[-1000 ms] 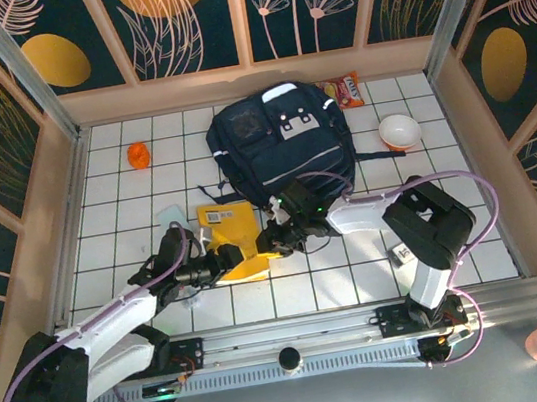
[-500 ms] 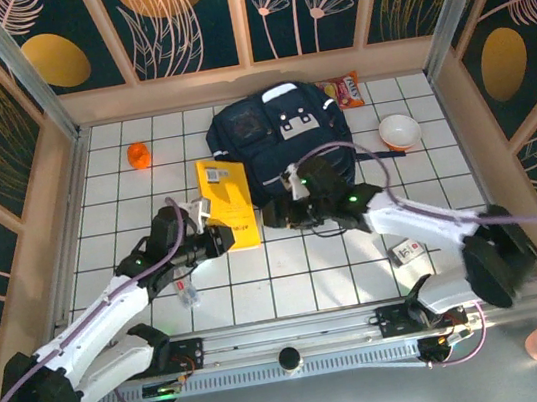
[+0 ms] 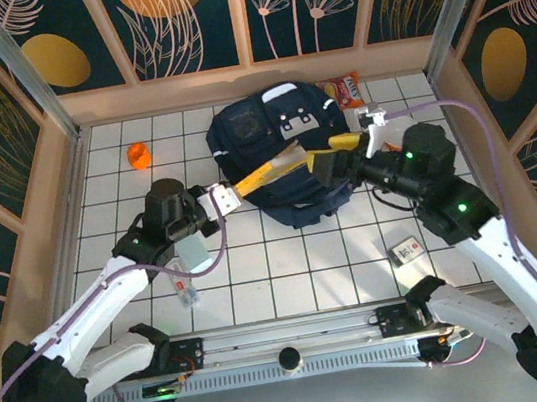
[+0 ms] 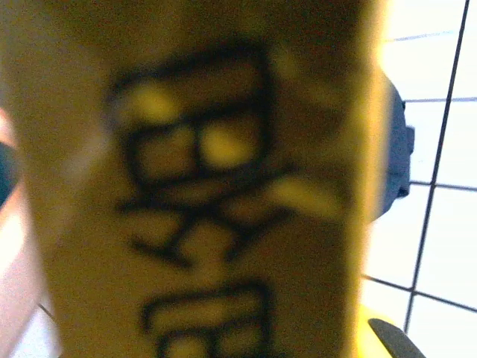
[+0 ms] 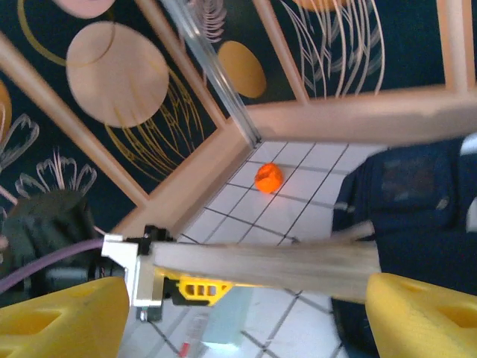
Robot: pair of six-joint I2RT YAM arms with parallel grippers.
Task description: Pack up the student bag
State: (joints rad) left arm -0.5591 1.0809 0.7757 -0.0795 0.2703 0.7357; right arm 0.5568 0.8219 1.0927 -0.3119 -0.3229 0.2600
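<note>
Now we see the student bag (image 3: 260, 133) lying flat on the tiles, under and just beyond both grippers, its front pockets facing up. Across it runs a yellow book (image 3: 274, 170), tilted on edge; our left gripper (image 3: 220, 200) is clamped on one end of it, while our right gripper (image 3: 338, 154) has its yellow fingers (image 5: 417, 317) spread wide at the other end, gripping nothing. Well beyond the left gripper sits a small orange ball (image 3: 138, 156).

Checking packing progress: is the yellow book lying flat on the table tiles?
No: the top view shows the yellow book raised edge-on across the student bag, one end clamped in the left gripper.
</note>
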